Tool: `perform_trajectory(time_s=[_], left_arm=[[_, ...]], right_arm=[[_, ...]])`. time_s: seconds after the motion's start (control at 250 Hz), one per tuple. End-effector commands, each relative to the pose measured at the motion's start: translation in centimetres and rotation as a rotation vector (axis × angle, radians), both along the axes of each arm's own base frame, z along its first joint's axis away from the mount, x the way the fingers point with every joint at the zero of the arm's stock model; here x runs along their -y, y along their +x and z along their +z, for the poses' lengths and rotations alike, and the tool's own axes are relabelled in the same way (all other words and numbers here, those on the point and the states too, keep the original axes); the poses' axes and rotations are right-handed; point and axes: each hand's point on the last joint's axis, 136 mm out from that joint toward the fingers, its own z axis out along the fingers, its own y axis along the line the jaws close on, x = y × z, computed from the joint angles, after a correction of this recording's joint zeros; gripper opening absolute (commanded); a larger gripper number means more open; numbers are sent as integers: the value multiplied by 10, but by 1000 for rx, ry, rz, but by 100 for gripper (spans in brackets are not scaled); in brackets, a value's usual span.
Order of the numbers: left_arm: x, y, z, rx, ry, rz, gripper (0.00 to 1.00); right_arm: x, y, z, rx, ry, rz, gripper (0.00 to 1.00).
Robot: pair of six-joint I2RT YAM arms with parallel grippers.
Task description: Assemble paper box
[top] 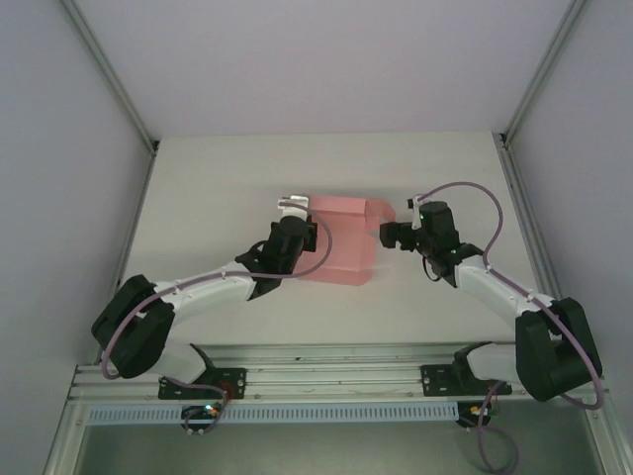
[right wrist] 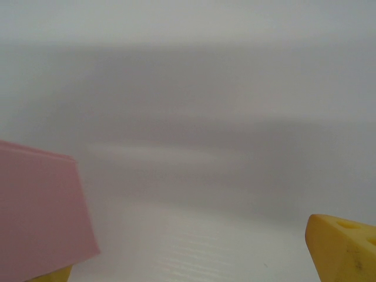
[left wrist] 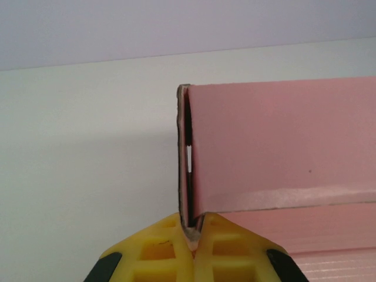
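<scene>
The paper box (top: pixel 341 247) is pale pink card, partly folded up, in the middle of the white table (top: pixel 213 183). In the left wrist view its upright left wall (left wrist: pixel 183 153) rises from between my yellow fingers (left wrist: pixel 155 247). My left gripper (left wrist: pixel 194 232) is shut on the bottom of that wall, and from above it (top: pixel 297 210) sits at the box's left end. My right gripper (top: pixel 389 235) hovers at the box's right end, open, with a pink flap (right wrist: pixel 41 217) beside its left finger and nothing between the fingers (right wrist: pixel 343 247).
Pale enclosure walls with metal posts (top: pixel 509 139) ring the table. An aluminium rail (top: pixel 326 381) carrying both arm bases runs along the near edge. Bare tabletop lies behind the box and to both sides.
</scene>
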Motion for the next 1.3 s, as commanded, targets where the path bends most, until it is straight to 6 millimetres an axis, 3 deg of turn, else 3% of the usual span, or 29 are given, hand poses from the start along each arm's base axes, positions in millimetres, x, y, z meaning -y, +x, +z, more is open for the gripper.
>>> perform_trajectory(time_s=[0.0, 0.144, 0.28, 0.551, 0.799, 0.99, 1.05, 1.178, 1.294], left_arm=[[8, 2, 15, 8, -64, -7, 0], [12, 3, 16, -4, -91, -9, 0], [20, 2, 19, -9, -145, -39, 0], [18, 2, 16, -32, -151, -29, 0], [-19, 17, -10, -115, -131, 70, 0], [-48, 20, -18, -159, -139, 101, 0], [-53, 19, -18, -159, -139, 93, 0], [-54, 13, -11, -150, -125, 63, 0], [-48, 9, -4, -140, -138, 11, 0]], right_arm=[[-28, 16, 36, 120, 112, 110, 100], [-42, 14, 34, 120, 171, 160, 100], [-56, 13, 14, 87, 194, 159, 100], [-51, 16, 18, 142, 159, 100, 99], [-25, -22, 27, 69, 25, 94, 100], [-6, -50, 66, 132, -42, 120, 100], [3, -49, 78, 163, -20, 99, 100], [21, -33, 81, 109, 71, 63, 98], [2, -14, 81, 71, 112, 196, 96]])
